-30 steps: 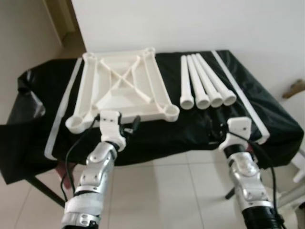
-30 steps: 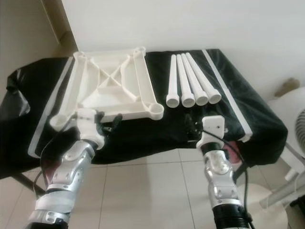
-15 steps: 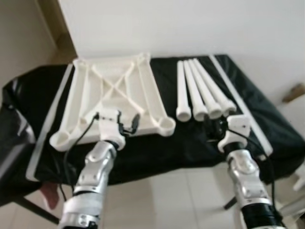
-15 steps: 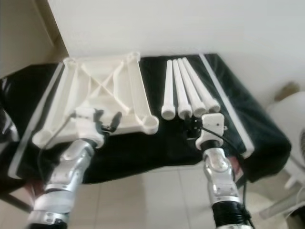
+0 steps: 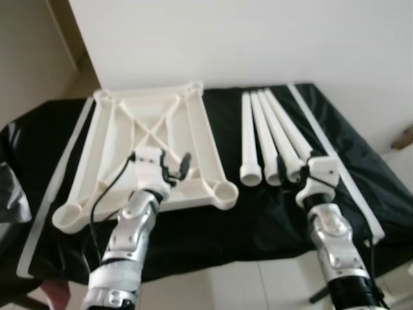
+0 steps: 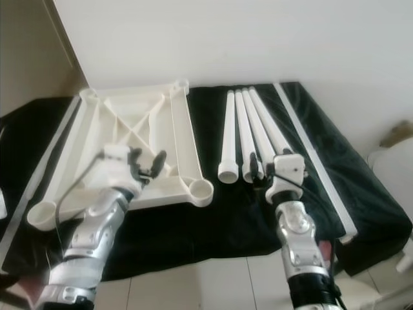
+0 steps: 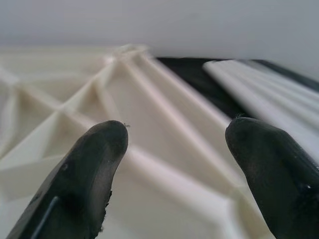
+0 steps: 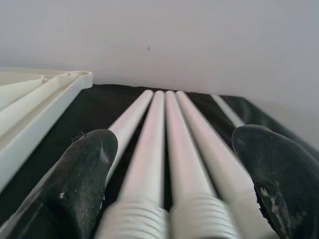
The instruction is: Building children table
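Reaching forward, both open: left claw (image 7: 174, 169) over tabletop (image 5: 148, 139), right claw (image 8: 169, 184) seemingly above legs (image 5: 271, 139).

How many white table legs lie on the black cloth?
4. The legs lie side by side to the right of the upturned tabletop, threaded ends toward the robot, just ahead of the open right gripper.

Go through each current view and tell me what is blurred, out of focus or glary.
Left eye view: mildly soft overall; the white table top looks washed out against the black cloth. Right eye view: equally soft. Left wrist view: the near black fingers are fairly sharp, but the table top ribs beyond are soft. Right wrist view: the table legs blur at their near threaded ends, sharper farther away.
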`<state>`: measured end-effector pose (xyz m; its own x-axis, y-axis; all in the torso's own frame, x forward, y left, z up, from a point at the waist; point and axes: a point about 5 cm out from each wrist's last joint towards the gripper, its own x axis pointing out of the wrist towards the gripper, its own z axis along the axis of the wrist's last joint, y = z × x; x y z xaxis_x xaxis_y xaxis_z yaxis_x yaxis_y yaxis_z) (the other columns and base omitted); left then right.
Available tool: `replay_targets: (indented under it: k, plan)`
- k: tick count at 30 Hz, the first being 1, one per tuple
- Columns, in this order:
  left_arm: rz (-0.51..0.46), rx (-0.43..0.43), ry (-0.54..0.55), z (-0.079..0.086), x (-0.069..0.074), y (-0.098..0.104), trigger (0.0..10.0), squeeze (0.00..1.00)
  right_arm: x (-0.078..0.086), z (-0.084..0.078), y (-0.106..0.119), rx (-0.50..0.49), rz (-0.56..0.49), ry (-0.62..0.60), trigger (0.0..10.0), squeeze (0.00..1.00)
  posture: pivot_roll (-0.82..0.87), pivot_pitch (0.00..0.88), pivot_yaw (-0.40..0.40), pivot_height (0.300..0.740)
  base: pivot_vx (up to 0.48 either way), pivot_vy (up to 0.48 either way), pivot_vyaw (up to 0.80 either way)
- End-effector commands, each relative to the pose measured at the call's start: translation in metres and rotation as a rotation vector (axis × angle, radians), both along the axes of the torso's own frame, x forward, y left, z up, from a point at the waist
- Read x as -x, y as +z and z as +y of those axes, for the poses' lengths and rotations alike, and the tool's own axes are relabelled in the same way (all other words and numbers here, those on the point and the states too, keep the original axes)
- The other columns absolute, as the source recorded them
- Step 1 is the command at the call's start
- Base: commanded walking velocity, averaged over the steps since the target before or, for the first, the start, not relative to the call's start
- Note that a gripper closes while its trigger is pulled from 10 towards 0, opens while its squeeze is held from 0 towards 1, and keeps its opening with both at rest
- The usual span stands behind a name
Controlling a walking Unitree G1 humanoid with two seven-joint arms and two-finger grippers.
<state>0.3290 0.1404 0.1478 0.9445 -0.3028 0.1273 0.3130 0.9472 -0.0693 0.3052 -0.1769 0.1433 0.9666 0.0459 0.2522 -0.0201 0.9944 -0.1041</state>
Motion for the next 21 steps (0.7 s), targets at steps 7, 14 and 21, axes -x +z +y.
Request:
replay_targets:
  k: [7, 14, 21]
  plan:
    - [0.02, 0.011, 0.011, 0.0018, 0.0007, -0.0029, 10.0, 0.0, -0.0007, 0.0045, -0.0028, -0.01, 0.01, 0.017, 10.0, 0.0, -0.03, 0.016, 0.001, 0.74, 0.0, 0.0, 0.0]
    - [0.041, 0.036, 0.004, 0.0, 0.0003, -0.0048, 10.0, 0.0, -0.0023, 0.0047, -0.0023, -0.011, 0.008, 0.017, 10.0, 0.0, -0.02, 0.026, 0.0, 0.74, 0.0, 0.0, 0.0]
    - [0.053, 0.038, -0.005, 0.0003, 0.0001, -0.0051, 10.0, 0.0, -0.003, 0.0047, -0.0046, -0.019, 0.008, -0.003, 10.0, 0.0, -0.03, 0.034, 0.023, 0.74, 0.0, 0.36, 0.0]
